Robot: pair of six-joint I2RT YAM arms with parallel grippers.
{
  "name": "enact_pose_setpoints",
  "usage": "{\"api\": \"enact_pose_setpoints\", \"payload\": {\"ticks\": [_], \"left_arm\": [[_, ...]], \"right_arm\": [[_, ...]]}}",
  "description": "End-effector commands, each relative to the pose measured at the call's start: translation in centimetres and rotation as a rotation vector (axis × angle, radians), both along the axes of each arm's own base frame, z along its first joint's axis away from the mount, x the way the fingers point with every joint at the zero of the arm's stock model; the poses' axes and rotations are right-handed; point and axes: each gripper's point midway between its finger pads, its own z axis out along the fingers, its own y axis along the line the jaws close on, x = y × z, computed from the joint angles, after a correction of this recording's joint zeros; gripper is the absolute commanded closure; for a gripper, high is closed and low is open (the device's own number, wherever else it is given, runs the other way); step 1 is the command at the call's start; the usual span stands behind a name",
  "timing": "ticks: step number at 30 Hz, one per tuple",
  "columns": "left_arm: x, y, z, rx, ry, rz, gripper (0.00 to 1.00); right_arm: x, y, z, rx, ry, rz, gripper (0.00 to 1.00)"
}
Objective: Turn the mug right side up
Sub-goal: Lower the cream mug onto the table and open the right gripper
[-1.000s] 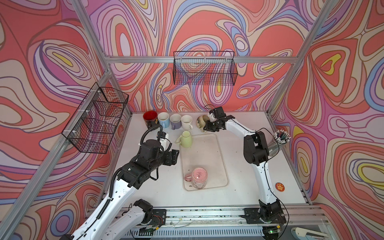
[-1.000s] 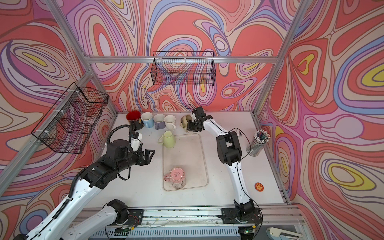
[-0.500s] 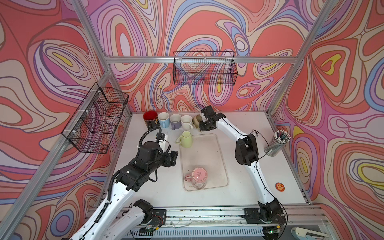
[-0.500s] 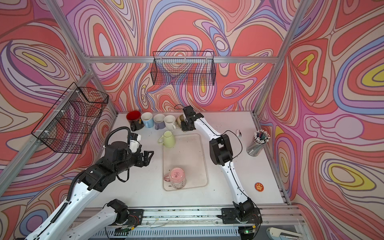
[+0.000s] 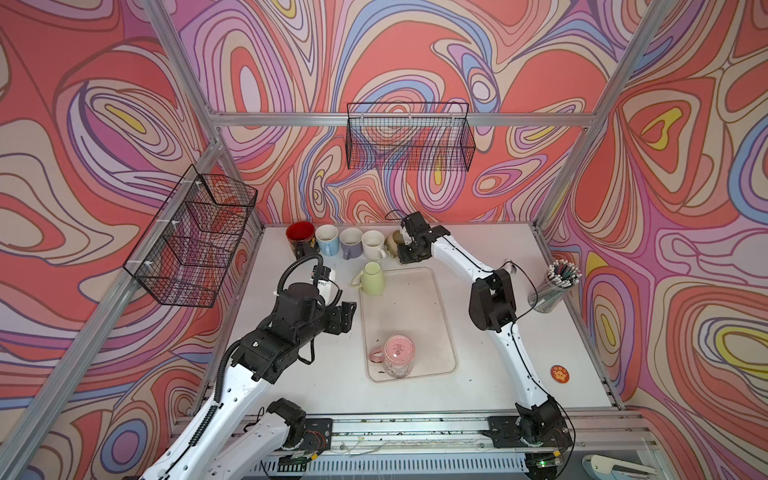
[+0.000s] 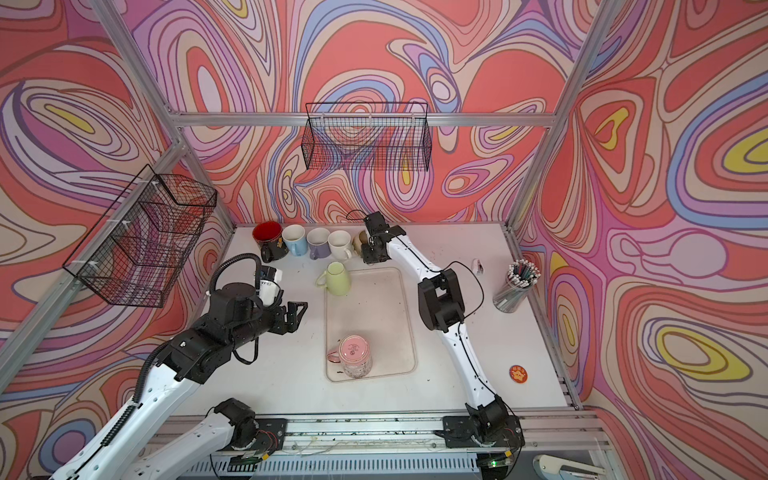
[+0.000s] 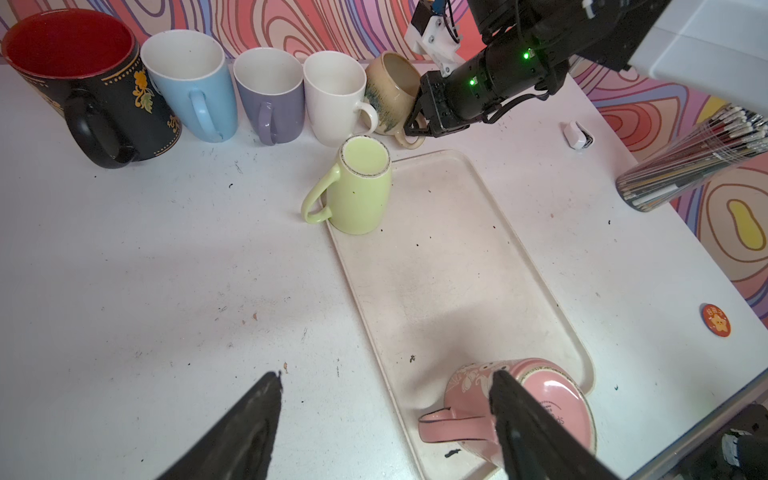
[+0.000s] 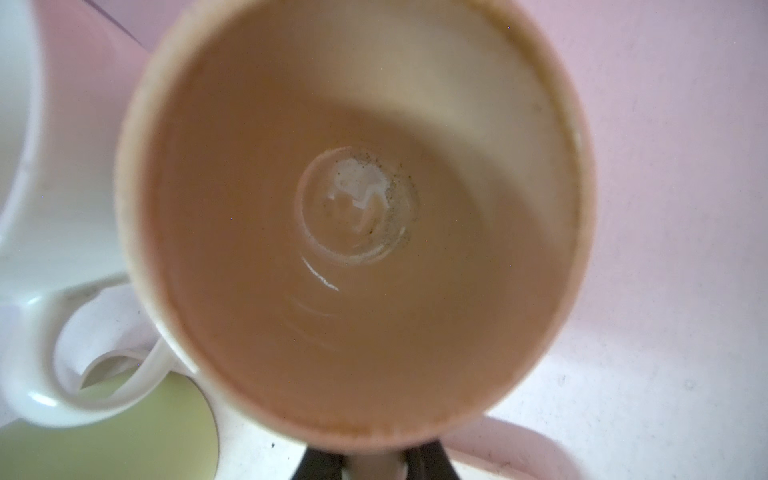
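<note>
Five mugs point(image 7: 270, 95) rowed mouth-up; right hand point(image 7: 415, 124) pinches the tan mug point(image 7: 390, 83) by its handle, apparently to seat it at row's end; left hand point(image 7: 385, 376) gapes, empty.

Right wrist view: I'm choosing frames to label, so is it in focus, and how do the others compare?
Right wrist view: too close, the beige mug is soft all over, with a small glint inside. Left wrist view: crisp on the green mug, soft shadows on the tray. Both top views: sharp, evenly lit, no glare on the table.
</note>
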Motion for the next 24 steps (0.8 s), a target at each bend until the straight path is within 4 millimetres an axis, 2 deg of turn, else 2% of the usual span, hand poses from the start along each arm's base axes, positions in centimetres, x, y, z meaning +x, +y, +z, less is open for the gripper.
{"api": "enact_pose_setpoints", "payload": {"ticks": [1, 10, 18, 24], "left_arm": [[-0.3, 0.5, -0.5, 0.023, 0.004, 0.004, 0.18], [-0.3, 0.5, -0.4, 0.022, 0.003, 0.003, 0.18], [-0.3, 0.5, -0.4, 0.024, 0.002, 0.004, 0.18], [-0.3, 0.5, -0.5, 0.025, 0.004, 0.004, 0.19]], "right_arm": [[0.4, -0.1, 3.6, 0.011, -0.058, -0.015, 1.00], [0.2, -0.2, 5.1, 0.010, -0.080, -0.016, 0.98], [0.0, 0.5, 6.2, 0.012, -0.106, -0.002, 0.82], [0.0, 0.5, 6.9, 0.013, -0.119, 0.000, 0.75]]}}
